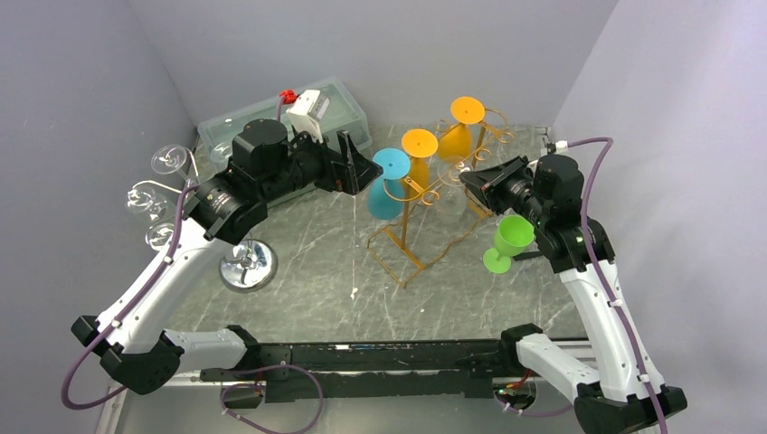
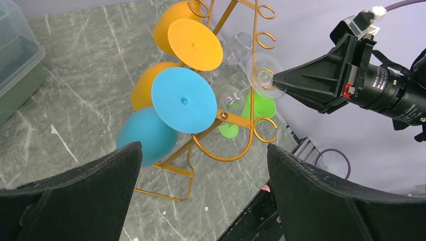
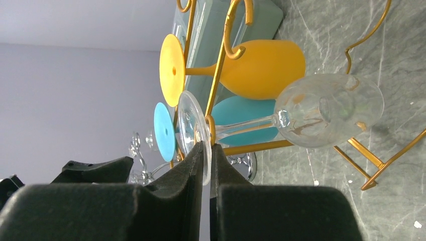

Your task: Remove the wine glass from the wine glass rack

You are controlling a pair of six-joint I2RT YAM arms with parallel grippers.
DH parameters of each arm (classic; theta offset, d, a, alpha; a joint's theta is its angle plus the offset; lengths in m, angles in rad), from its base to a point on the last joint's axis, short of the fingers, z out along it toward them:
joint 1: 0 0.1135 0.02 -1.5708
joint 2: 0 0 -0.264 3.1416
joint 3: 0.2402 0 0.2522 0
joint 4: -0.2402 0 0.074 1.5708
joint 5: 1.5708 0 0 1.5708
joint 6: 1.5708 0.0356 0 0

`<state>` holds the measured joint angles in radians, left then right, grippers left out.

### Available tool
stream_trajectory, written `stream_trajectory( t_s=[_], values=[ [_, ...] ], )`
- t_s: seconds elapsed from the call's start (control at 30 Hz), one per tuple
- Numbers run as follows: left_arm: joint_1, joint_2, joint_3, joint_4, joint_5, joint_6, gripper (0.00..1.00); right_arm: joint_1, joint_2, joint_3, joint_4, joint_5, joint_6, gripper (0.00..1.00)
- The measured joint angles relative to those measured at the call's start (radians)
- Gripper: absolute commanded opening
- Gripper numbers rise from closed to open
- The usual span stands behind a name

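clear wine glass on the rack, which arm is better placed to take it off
Right. The right tool is shut on the clear wine glass at its foot; the left tool hangs open, short of the rack.

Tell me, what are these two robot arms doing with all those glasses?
The right gripper is pinching the foot of a clear wine glass that hangs upside down on the golden wire rack, apparently to lift it off. The left gripper is open, facing the blue glass on the same rack without touching it. A green glass stands upright on the table.
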<state>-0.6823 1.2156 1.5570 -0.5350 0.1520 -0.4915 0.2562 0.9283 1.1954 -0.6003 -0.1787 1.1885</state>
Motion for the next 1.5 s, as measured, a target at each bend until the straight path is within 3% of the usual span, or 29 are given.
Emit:
stream_trajectory(
  t_s=[0.3, 0.63, 0.77, 1.03, 1.23, 1.5],
  values=[
    [0.0, 0.0, -0.004, 0.004, 0.0, -0.001, 0.99, 0.0, -0.003, 0.0, -0.005, -0.002, 0.008, 0.01],
    [0.0, 0.0, -0.016, 0.015, 0.0, -0.001, 0.99, 0.0, -0.003, 0.0, -0.005, -0.006, 0.008, 0.21],
    [0.0, 0.0, -0.016, 0.015, 0.0, -0.002, 1.0, 0.0, -0.009, 0.007, -0.002, -0.016, 0.009, 0.22],
    [0.0, 0.0, -0.016, 0.016, 0.0, -0.003, 0.99, 0.0, -0.019, 0.012, -0.004, -0.021, 0.008, 0.13],
    [0.0, 0.0, -0.016, 0.016, 0.0, -0.004, 0.99, 0.0, -0.022, 0.012, -0.005, -0.024, 0.009, 0.0],
    [0.0, 0.0, -0.031, 0.021, 0.0, -0.004, 1.0, 0.001, -0.034, 0.012, -0.008, -0.031, 0.013, 0.0]
  ],
)
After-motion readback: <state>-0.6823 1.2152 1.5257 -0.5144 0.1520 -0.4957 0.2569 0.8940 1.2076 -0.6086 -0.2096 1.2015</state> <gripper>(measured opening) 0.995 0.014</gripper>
